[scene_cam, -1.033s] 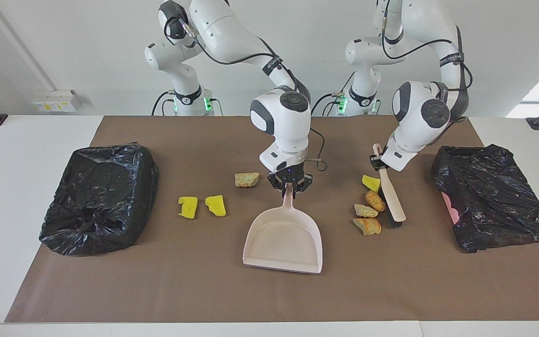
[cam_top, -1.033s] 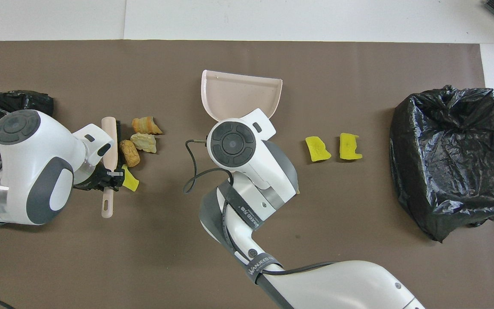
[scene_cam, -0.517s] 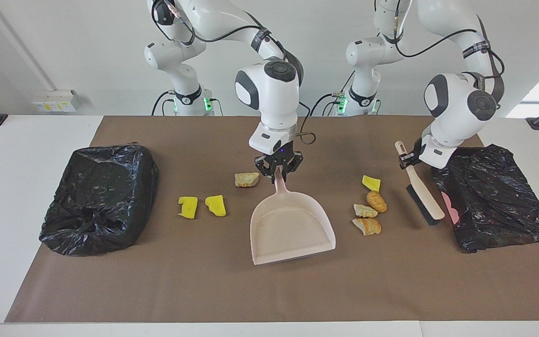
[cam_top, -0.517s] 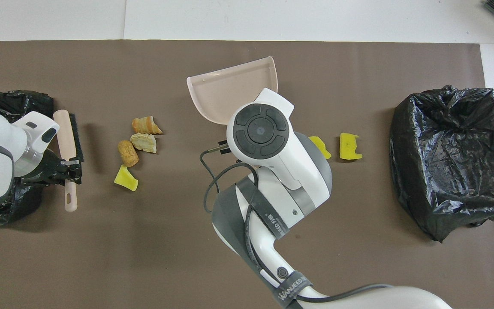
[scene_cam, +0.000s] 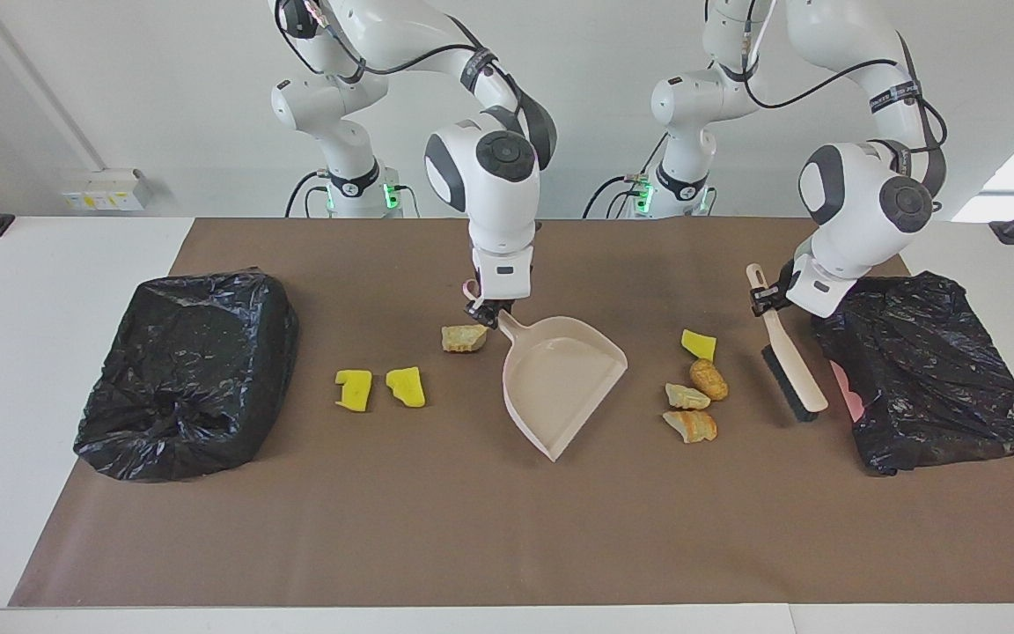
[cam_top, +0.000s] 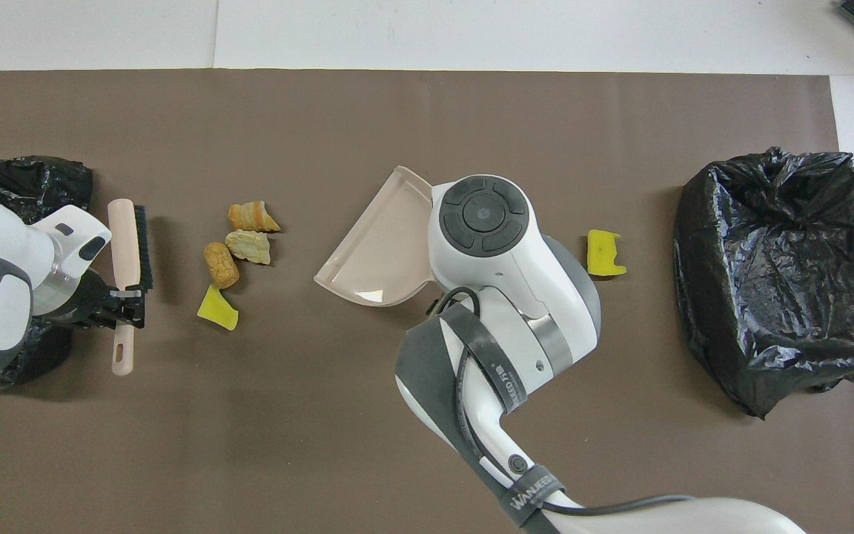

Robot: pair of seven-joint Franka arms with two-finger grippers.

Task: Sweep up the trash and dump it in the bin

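Okay so, calling 12 o'clock the direction away from the robots as seen from above: your right gripper has its jaws clamped tight on the handle of the pink dustpan, about mid-table. The pan sits at an angle, with its open mouth facing roughly 10 o'clock. Your left gripper is pinched shut around the brush partway up the handle, bristles pointing down. It's over the mat right next to the black bin at the left arm's end, and I honestly can't tell if the bristles touch the mat. None of the trash is in the pan. Four pieces are bunched at 9 o'clock from the pan, between it and the brush: a yellow chunk, a brown lump and two tan lumps. The yellow one is closest to the robots. Another tan lump lies on the mat just beside your right gripper. At 3 o'clock from the pan there are two yellow pieces side by side. From above, the right arm hides one of them and that tan lump. Further out at 3 o'clock is the other bagged bin, at the right arm's end.
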